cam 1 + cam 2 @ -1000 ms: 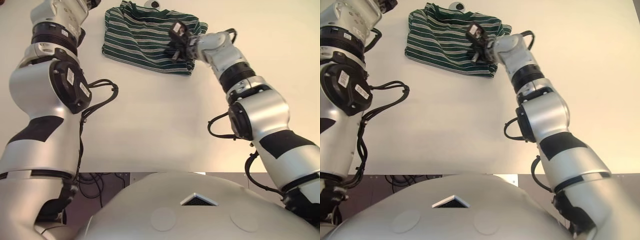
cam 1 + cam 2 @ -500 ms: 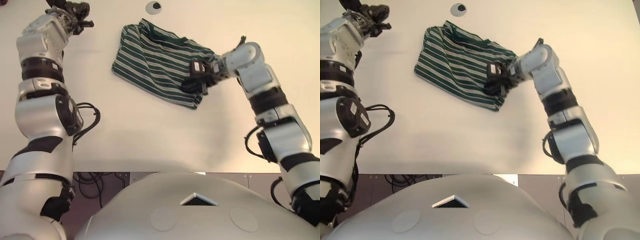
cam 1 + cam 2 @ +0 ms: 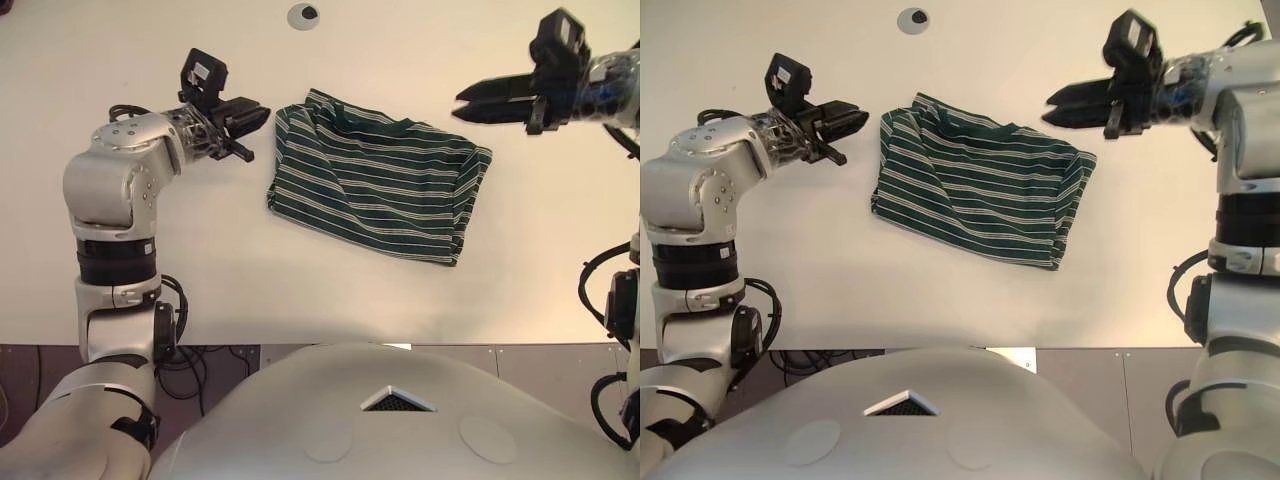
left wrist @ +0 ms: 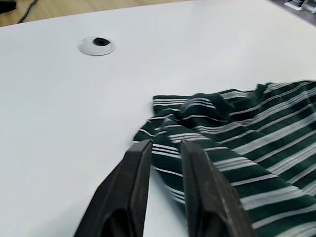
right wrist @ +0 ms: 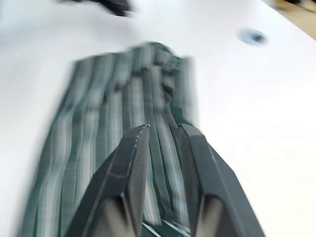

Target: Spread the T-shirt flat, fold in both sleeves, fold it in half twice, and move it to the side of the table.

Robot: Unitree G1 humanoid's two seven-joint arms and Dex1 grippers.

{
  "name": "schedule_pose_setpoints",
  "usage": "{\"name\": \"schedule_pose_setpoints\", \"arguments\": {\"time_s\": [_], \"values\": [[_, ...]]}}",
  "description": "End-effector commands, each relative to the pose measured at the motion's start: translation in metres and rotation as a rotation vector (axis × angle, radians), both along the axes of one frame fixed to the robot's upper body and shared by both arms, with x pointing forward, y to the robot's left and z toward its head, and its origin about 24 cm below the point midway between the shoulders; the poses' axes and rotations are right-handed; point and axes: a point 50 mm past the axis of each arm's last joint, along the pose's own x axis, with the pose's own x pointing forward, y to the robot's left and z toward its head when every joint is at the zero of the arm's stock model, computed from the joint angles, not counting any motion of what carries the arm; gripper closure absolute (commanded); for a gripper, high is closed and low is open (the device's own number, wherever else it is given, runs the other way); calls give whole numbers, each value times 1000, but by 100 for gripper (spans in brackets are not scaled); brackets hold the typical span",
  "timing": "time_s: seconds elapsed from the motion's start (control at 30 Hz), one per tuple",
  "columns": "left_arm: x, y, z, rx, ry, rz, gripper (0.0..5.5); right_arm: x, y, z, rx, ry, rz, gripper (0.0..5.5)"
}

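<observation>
The T-shirt [image 3: 375, 190], dark green with thin white stripes, lies folded into a rough rectangle in the middle of the white table [image 3: 300, 290]. Its collar end is toward the rear. My left gripper [image 3: 250, 130] hovers just left of the shirt's left edge, open by a narrow gap and empty. In the left wrist view its fingertips [image 4: 143, 148] point at the shirt's left rear corner [image 4: 173, 118]. My right gripper [image 3: 462, 105] is off the shirt's right rear corner, raised, pointing left, open slightly and holding nothing. The right wrist view looks along the striped cloth [image 5: 123, 108].
A round googly eye lies on the table at the back, behind the shirt. The table's front edge [image 3: 320, 342] runs close to me, with cables hanging below it at the left. Bare tabletop surrounds the shirt on both sides.
My right gripper has let go of the shirt's right corner and pulled away up and to the right. My left gripper came in from the far left to the shirt's left edge.
</observation>
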Motion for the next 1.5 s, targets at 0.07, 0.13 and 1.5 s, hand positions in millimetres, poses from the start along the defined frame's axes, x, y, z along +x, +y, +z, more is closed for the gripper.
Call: {"name": "schedule_pose_setpoints", "arguments": {"time_s": [0.07, 0.13, 1.5], "values": [[-18, -1, -2, 28, 13, 7, 450, -3, -7, -36, 16, 149, -254, 443], [-24, -1, -5, 30, 24, 16, 450, -9, -7, -44, 36, 198, -299, 443], [-45, -31, -42, -40, 122, -8, 445, -30, -60, -39, -3, 236, -414, 548]]}}
